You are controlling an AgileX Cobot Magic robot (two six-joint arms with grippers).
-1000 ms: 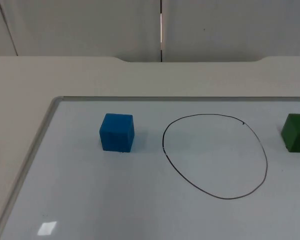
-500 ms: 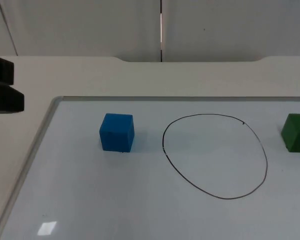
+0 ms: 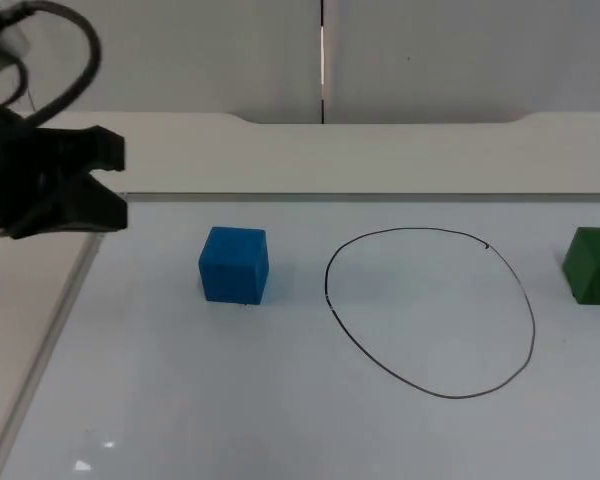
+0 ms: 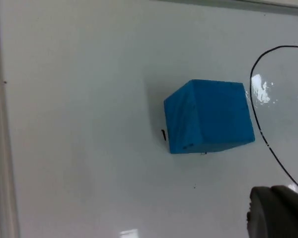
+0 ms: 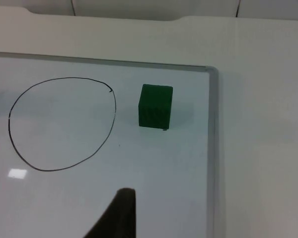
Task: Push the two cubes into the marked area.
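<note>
Top view: left gripper (image 3: 115, 180) hovering at frame's left edge, fingers closed, well left of blue cube (image 3: 234, 265). Blue cube sitting just left of drawn circle (image 3: 430, 312), outside it. Green cube (image 3: 592, 265) sitting at right edge, outside circle. Right gripper's finger state: cannot tell.

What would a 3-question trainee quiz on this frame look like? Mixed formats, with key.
1. True or false: the blue cube already sits inside the drawn ring.
2. The left gripper is: A) touching the blue cube, B) apart from it, near the whiteboard's left edge, C) over the ring.
3. Fill in: the green cube lies outside the ring on the picture's ____ side in the top view.

Key: 1 false; 2 B; 3 right.
</note>
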